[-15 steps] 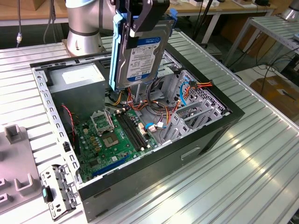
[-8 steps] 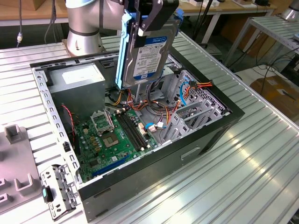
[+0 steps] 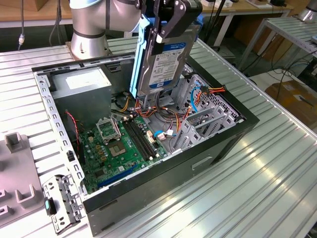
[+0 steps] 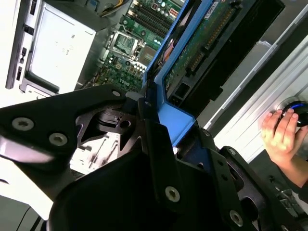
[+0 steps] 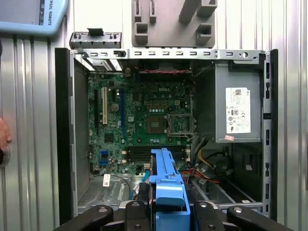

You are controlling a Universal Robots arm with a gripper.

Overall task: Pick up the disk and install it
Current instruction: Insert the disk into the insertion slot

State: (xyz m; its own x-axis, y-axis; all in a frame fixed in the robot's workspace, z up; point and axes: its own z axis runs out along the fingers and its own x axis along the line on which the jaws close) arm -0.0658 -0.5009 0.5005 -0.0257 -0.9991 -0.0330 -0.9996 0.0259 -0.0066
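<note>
Your claw (image 3: 171,25) is clamped on the disk's (image 3: 166,62) upper end. The disk hangs on edge beneath it, label side showing in the exterior view, blue rails along both long edges. It is held above the open case (image 3: 225,144), near the motherboard (image 3: 119,144). A hand (image 4: 281,137) rests beside the case.

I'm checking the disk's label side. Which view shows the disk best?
The exterior view: the disk hangs nearly upright in the gripper over the open computer case, label facing the camera. The second wrist view shows its circuit side; the first wrist view, its blue rail edge-on.
</note>
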